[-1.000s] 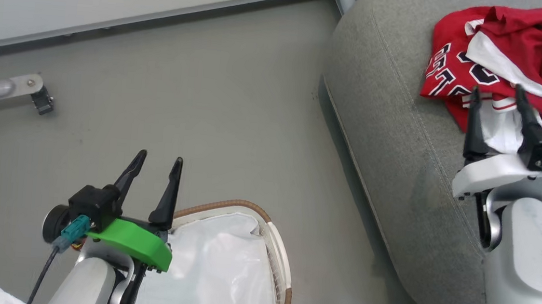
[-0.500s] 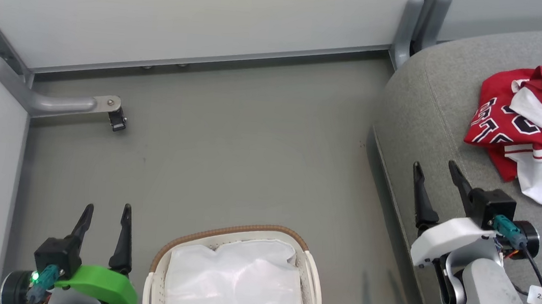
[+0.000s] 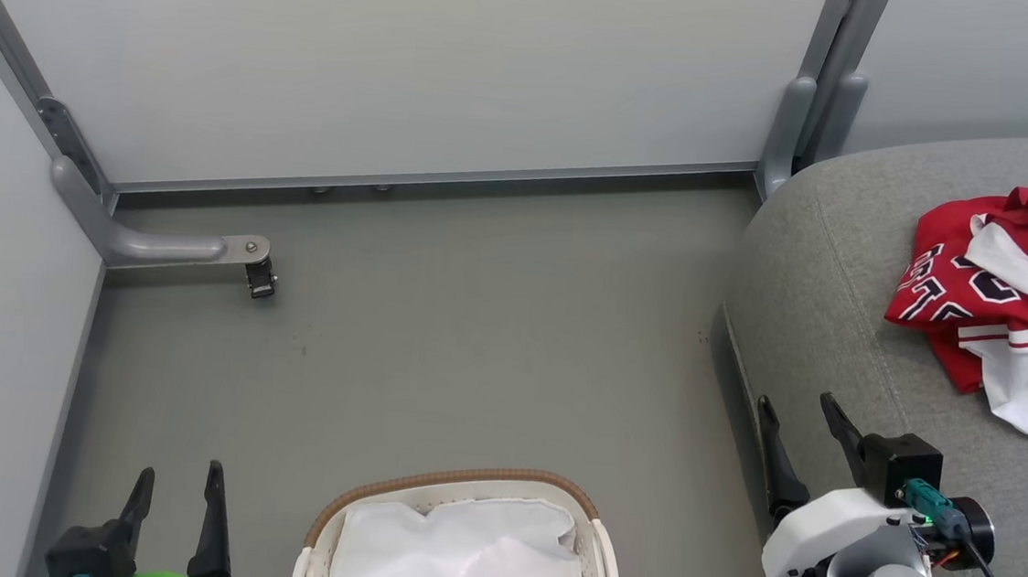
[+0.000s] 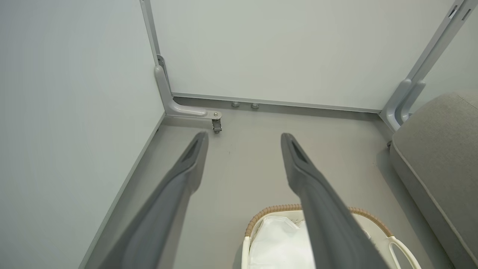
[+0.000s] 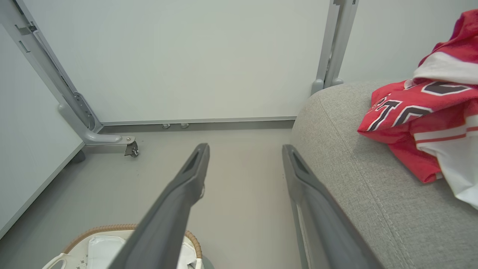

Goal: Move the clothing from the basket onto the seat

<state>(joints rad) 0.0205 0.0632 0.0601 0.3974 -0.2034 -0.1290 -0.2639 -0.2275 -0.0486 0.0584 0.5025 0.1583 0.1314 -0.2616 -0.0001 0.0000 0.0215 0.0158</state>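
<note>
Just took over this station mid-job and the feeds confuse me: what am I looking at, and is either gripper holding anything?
This is a wheeled robot with two arms. One picture comes from its head, looking down; the other two come from wrist cameras, each looking along that gripper's two dark fingers. In the head view the left gripper sits lower left, the right gripper lower right; both are open and empty. The red jerseys lie heaped on the grey seat. The basket stands on the floor, its white liner showing, no red in the visible part.
</note>
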